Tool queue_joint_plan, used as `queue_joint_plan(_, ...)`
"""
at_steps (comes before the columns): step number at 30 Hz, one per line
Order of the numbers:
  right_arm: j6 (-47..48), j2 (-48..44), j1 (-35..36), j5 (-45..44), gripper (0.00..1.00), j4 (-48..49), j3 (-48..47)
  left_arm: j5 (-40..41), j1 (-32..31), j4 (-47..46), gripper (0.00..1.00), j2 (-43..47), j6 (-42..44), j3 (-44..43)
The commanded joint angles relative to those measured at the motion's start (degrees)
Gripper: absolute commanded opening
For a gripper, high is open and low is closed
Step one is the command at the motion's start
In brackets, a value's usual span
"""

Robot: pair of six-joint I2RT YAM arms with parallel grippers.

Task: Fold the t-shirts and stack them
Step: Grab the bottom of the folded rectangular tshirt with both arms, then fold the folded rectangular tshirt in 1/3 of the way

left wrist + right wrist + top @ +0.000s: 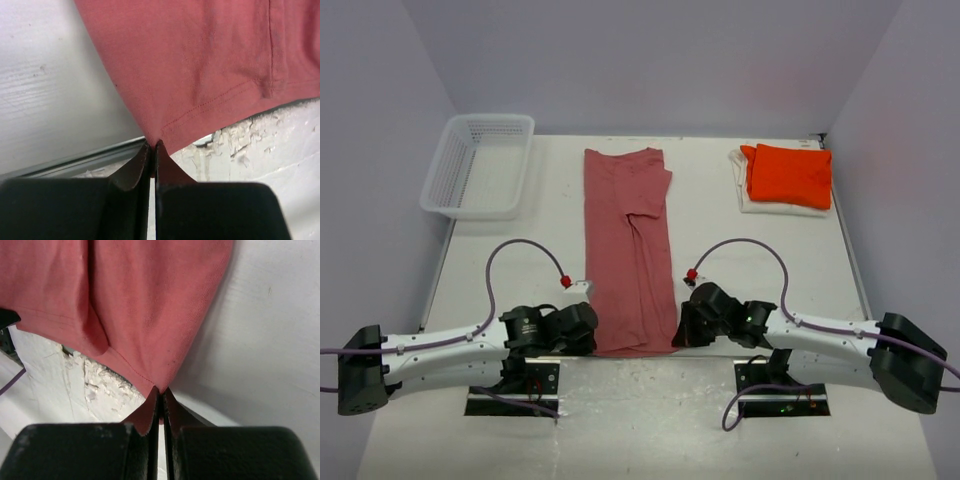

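Observation:
A dusty rose-red t-shirt (630, 250) lies folded lengthwise into a long strip down the middle of the table. My left gripper (152, 146) is shut on its near left hem corner (160, 135), seen in the top view as the left gripper (592, 335). The right gripper (161, 390) is shut on the near right hem corner (157, 382); from above the right gripper (680, 330) sits at the strip's near right end. A folded bright orange t-shirt (790, 175) rests on a folded white t-shirt (745, 190) at the back right.
A white plastic mesh basket (480, 165) stands at the back left. Purple cables (525, 245) loop above both wrists. The table's near edge, with chipped paint (240, 145), runs just under the shirt's hem.

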State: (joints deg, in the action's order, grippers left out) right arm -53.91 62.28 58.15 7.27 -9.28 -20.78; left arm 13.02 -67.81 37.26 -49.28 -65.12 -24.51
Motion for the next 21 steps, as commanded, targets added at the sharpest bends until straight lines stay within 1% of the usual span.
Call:
queue_joint_plan(1, 0.65, -3.38, 1.96, -5.24, 0.00, -7.59, -3.22, -2.12, -2.14, 5.09, 0.00, 2.60, -2.37, -1.76)
queue_joint_plan(5, -0.93, -7.08, 5.03, -8.31, 0.00, -11.28, -4.18, -0.19, -3.99, 8.27, 0.00, 3.48, -3.78, -4.40)
queue_joint_plan(8, -0.76, -9.01, 5.13, -9.46, 0.00, -14.35, -4.97, 2.70, -4.70, 9.41, 0.00, 3.57, -3.96, -7.11)
queue_joint_plan(11, 0.82, -8.41, 5.13, -13.41, 0.00, -18.91, -8.83, 6.39, -4.70, 9.77, 0.00, 2.00, -3.26, -11.33)
queue_joint_plan(12, 1.61, -7.88, 5.13, -14.20, 0.00, -19.63, -11.45, 7.36, -4.52, 9.77, 0.00, 1.21, -2.82, -12.39)
queue_joint_plan(13, 2.83, -7.01, 4.78, -15.17, 0.00, -20.25, -13.05, 7.72, -2.61, 9.42, 0.00, -0.37, -0.55, -13.79)
queue_joint_plan(14, 5.28, -6.04, 2.78, -16.05, 0.00, -20.95, -14.72, 6.94, -0.59, 8.63, 0.00, -0.99, 1.64, -16.07)
queue_joint_plan(15, 7.05, -3.33, 1.54, -15.36, 0.00, -21.13, -18.04, 5.80, 1.87, 6.10, 0.00, -1.52, 4.10, -16.79)
queue_joint_plan(16, 10.37, -1.83, 0.14, -14.74, 0.00, -21.13, -19.99, 4.66, 8.07, 5.29, 0.00, -2.57, 8.83, -18.10)
queue_joint_plan(18, 13.55, 3.18, -3.73, -13.25, 0.00, -21.04, -25.70, 1.23, 13.90, 2.23, 0.00, -3.72, 13.77, -19.43)
queue_joint_plan(19, 14.96, 5.02, -5.23, -12.63, 0.00, -21.13, -27.55, 0.44, 19.24, 1.86, 0.00, -5.90, 18.14, -21.35)
queue_joint_plan(20, 17.76, 6.78, -7.68, -12.11, 0.00, -21.04, -29.65, -0.44, 21.64, 1.51, 0.00, -7.31, 20.28, -22.32)
queue_joint_plan(21, 19.18, 10.72, -9.09, -11.14, 0.00, -21.13, -33.42, -1.49, 26.28, -0.32, 0.00, -9.07, 22.65, -23.12)
